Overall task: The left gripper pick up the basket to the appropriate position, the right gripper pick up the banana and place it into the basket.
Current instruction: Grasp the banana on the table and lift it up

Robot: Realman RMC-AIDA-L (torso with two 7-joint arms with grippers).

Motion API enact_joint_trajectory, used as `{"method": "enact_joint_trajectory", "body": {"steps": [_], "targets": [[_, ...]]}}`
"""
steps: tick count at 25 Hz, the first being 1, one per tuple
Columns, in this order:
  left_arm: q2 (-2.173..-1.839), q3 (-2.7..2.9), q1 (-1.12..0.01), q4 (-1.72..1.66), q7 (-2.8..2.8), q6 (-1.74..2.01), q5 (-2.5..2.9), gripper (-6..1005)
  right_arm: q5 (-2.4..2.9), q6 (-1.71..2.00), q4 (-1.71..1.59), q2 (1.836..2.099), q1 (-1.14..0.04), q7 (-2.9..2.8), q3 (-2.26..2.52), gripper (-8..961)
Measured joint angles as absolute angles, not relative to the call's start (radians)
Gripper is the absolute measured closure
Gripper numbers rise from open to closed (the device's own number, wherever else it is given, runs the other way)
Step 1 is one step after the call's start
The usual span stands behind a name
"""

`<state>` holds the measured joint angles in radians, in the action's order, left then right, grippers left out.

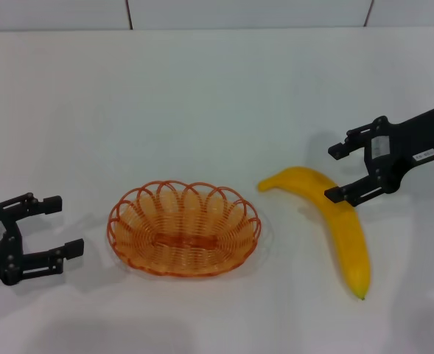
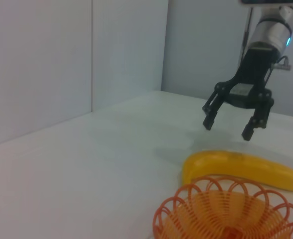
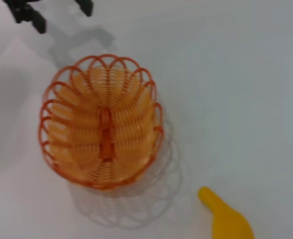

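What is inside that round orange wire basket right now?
Nothing: the shallow orange looped-wire basket holds only its own solid strip across the bottom. The curved yellow banana lies beside it on the white table. Nothing covers its inside.

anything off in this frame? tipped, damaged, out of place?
Nothing stands out. The basket sits upright and empty on the white table, the banana lies intact beside it, the right gripper is open above the banana, and the left gripper is open beside the basket.
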<state>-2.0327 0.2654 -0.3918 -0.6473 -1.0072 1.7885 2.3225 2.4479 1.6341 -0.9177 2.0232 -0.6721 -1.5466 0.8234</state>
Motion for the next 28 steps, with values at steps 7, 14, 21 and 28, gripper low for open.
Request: {"method": "enact_joint_trajectory", "body": {"steps": [7, 14, 21, 28], "targets": [[-2.034, 0.271, -0.392, -0.647, -1.007, 1.790, 2.323, 154, 2.448, 1.557, -0.840, 2.023, -0.663, -1.539, 0.819, 133], [-2.034, 0.272, -0.390, -0.644, -1.006, 1.789, 2.325, 154, 2.441, 1.520, -0.773, 2.023, -0.659, -1.525, 0.819, 132], [-2.034, 0.272, -0.390, -0.644, -1.006, 1.789, 2.326, 154, 2.447, 1.449, -0.732, 2.023, -0.656, -1.526, 0.825, 134], [-2.034, 0.272, -0.390, -0.644, -1.006, 1.788, 2.326, 154, 2.451, 1.423, -0.729, 2.020, -0.656, -1.533, 0.826, 143]]}}
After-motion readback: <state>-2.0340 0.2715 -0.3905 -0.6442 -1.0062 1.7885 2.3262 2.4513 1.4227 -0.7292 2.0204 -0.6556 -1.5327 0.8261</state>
